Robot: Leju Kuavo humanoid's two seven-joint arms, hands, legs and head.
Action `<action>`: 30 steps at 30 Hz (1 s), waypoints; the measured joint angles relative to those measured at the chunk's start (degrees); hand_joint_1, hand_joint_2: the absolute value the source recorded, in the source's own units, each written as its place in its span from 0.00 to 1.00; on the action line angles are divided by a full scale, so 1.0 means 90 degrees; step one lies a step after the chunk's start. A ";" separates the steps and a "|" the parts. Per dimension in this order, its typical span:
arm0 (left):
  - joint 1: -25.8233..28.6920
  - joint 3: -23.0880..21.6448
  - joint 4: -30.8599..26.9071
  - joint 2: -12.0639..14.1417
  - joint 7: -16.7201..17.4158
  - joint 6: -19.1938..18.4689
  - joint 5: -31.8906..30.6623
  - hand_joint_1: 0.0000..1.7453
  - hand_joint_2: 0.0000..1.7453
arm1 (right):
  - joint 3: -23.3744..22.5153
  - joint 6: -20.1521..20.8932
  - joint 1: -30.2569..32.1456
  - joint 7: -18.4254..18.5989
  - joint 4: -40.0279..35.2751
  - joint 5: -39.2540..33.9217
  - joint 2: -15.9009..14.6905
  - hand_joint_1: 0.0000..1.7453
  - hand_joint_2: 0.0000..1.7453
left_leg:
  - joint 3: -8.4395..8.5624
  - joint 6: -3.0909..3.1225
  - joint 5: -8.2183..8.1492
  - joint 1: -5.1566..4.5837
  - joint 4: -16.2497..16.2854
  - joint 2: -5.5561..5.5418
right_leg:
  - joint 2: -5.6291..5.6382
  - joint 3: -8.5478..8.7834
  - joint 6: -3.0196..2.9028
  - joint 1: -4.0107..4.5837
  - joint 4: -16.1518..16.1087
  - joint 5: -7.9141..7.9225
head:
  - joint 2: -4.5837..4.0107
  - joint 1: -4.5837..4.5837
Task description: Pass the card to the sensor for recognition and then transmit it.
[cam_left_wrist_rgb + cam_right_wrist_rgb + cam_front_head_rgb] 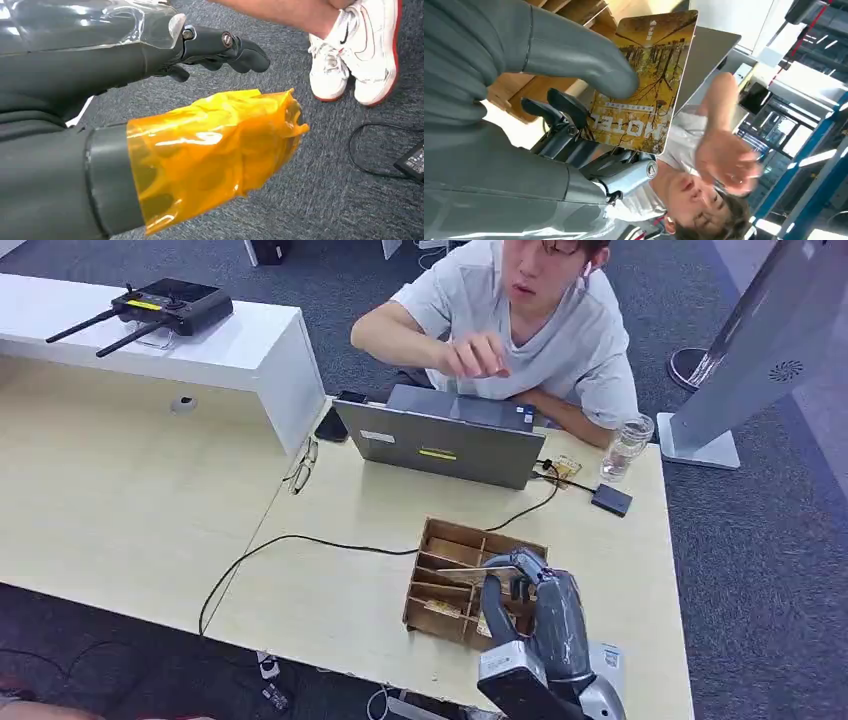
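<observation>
Card: we hold the yellow hotel card (644, 85) pinched between the thumb and dark fingers of our right hand (515, 575), just above the wooden divider box (440, 540).
Left hand: our left hand (220, 47) hangs low over grey carpet, fingers open, nothing in it, its thumb wrapped in amber film.
Sensor: we cannot tell which desk item is the reader; a small black box (611, 500) lies beyond the box, near the laptop (440, 445).
Doing it well: we judge the card should travel flat and level, the pinch unshifted, clear of the black cable (300, 545).
Person: someone sits opposite, one hand raised.
</observation>
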 joint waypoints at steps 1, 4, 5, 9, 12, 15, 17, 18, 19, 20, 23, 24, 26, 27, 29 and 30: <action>0.0000 0.0000 0.0000 0.0000 0.0000 -0.0002 0.0003 0.00 0.00 | 0.0000 -0.0002 0.0005 0.0000 0.0000 0.0000 -0.0002 1.00 1.00 | 0.0000 0.0000 0.0000 0.0000 0.0000 0.0000 | 0.0000 0.0000 0.0000 0.0000 0.0000 0.0000 | 0.0000 0.0000; 0.0003 0.0002 0.0000 -0.0002 0.0000 -0.0015 0.0039 0.00 0.00 | -0.0005 0.0005 0.0102 -0.0039 -0.0058 -0.0136 -0.0012 1.00 1.00 | 0.0000 0.0000 0.0000 0.0000 0.0000 0.0000 | 0.0000 0.0000 0.0000 0.0000 0.0000 0.0000 | 0.0000 0.0000; 0.0005 0.0005 0.0000 -0.0002 0.0000 -0.0015 0.0051 0.00 0.00 | -0.0014 0.0029 0.0154 -0.0049 -0.0097 -0.0206 -0.0019 1.00 1.00 | 0.0000 0.0000 0.0000 0.0000 0.0000 0.0000 | 0.0000 -0.0001 0.0000 0.0000 0.0000 0.0000 | 0.0000 0.0000; 0.0007 0.0039 -0.0007 -0.0005 -0.0020 -0.0017 0.0102 0.00 0.00 | -0.0134 0.0301 0.0436 -0.0058 -0.0304 -0.0581 -0.0134 1.00 1.00 | -0.0001 0.0000 -0.0002 0.0000 0.0000 -0.0001 | -0.0001 -0.0001 0.0000 0.0000 -0.0001 0.0000 | 0.0000 0.0000; 0.0006 0.0092 -0.0010 -0.0005 -0.0051 -0.0002 0.0150 0.00 0.00 | -0.0272 0.0413 0.0731 0.0171 -0.0464 -0.0975 -0.0335 1.00 1.00 | 0.0000 0.0001 -0.0004 -0.0001 0.0000 -0.0001 | -0.0001 -0.0001 0.0001 -0.0001 -0.0004 -0.0001 | 0.0000 0.0000; 0.0010 0.0151 -0.0010 -0.0005 -0.0126 0.0020 0.0192 0.00 0.00 | -0.0464 0.0435 0.1102 0.0491 -0.0539 -0.1718 -0.0773 1.00 1.00 | -0.0002 0.0008 -0.0008 -0.0005 0.0001 -0.0004 | -0.0005 0.0001 0.0003 -0.0004 -0.0005 -0.0002 | 0.0000 0.0000; 0.0013 0.0168 -0.0010 -0.0005 -0.0158 0.0041 0.0238 0.00 0.00 | -0.0646 0.0403 0.1349 0.0476 -0.0571 -0.2038 -0.1140 1.00 1.00 | -0.0004 0.0010 -0.0009 -0.0005 0.0001 -0.0003 | -0.0005 0.0002 0.0005 -0.0004 -0.0006 -0.0003 | 0.0000 0.0002; 0.0013 0.0177 -0.0010 -0.0005 -0.0175 0.0044 0.0253 0.00 0.00 | -0.0746 0.0357 0.1482 0.0474 -0.0600 -0.2116 -0.1276 1.00 1.00 | -0.0004 0.0017 -0.0014 -0.0007 0.0001 -0.0003 | -0.0005 0.0003 0.0006 -0.0005 -0.0007 -0.0003 | 0.0000 0.0002; 0.0015 0.0192 -0.0010 -0.0005 -0.0192 0.0051 0.0265 0.00 0.00 | -0.0838 0.0308 0.1594 0.0478 -0.0636 -0.2181 -0.1394 1.00 1.00 | -0.0004 0.0017 -0.0014 -0.0007 0.0002 -0.0002 | -0.0004 0.0001 0.0006 -0.0005 -0.0007 -0.0002 | 0.0000 0.0002; 0.0014 0.0209 -0.0010 -0.0007 -0.0209 0.0056 0.0289 0.00 0.00 | -0.0927 0.0268 0.1710 0.0500 -0.0689 -0.2260 -0.1524 1.00 1.00 | -0.0002 0.0017 -0.0014 -0.0007 0.0002 -0.0001 | -0.0003 0.0001 0.0006 -0.0005 -0.0007 -0.0002 | 0.0000 0.0000; 0.0015 0.0243 -0.0010 -0.0010 -0.0233 0.0056 0.0306 0.00 0.00 | -0.1088 0.0180 0.2012 0.0627 -0.0833 -0.2407 -0.1800 1.00 1.00 | -0.0002 0.0017 -0.0015 -0.0006 0.0002 -0.0001 | -0.0004 0.0000 0.0006 -0.0005 -0.0007 -0.0003 | 0.0000 0.0000; 0.0014 0.0262 -0.0010 -0.0012 -0.0248 0.0056 0.0309 0.00 0.00 | -0.1134 0.0148 0.2108 0.0719 -0.0889 -0.2426 -0.1934 1.00 1.00 | -0.0002 0.0017 -0.0015 -0.0005 0.0002 -0.0001 | -0.0004 0.0000 0.0005 -0.0004 -0.0007 -0.0003 | 0.0000 -0.0002; 0.0013 0.0282 -0.0010 -0.0015 -0.0257 0.0056 0.0316 0.00 0.00 | -0.1180 0.0090 0.2258 0.0920 -0.0962 -0.2426 -0.2148 1.00 1.00 | -0.0002 0.0017 -0.0015 -0.0004 0.0002 -0.0001 | -0.0004 -0.0001 0.0005 -0.0003 -0.0007 -0.0004 | 0.0000 0.0000; 0.0013 0.0289 -0.0010 -0.0015 -0.0257 0.0056 0.0316 0.00 0.00 | -0.1192 0.0070 0.2322 0.1023 -0.0976 -0.2424 -0.2245 1.00 1.00 | -0.0002 0.0017 -0.0015 -0.0004 0.0001 -0.0001 | -0.0003 -0.0001 0.0006 -0.0003 -0.0007 -0.0004 | 0.0000 0.0000; 0.0012 0.0308 -0.0010 -0.0015 -0.0257 0.0056 0.0316 0.00 0.00 | -0.1207 0.0029 0.2443 0.1202 -0.1022 -0.2426 -0.2496 1.00 1.00 | -0.0002 0.0017 -0.0015 -0.0004 0.0001 -0.0001 | -0.0003 -0.0001 0.0006 -0.0003 -0.0007 -0.0004 | 0.0000 -0.0002; 0.0012 0.0311 -0.0010 -0.0012 -0.0260 0.0056 0.0316 0.00 0.00 | -0.1209 0.0007 0.2487 0.1278 -0.1042 -0.2431 -0.2587 1.00 1.00 | -0.0002 0.0017 -0.0015 -0.0005 0.0001 -0.0001 | -0.0003 -0.0001 0.0006 -0.0003 -0.0007 -0.0004 | 0.0000 0.0002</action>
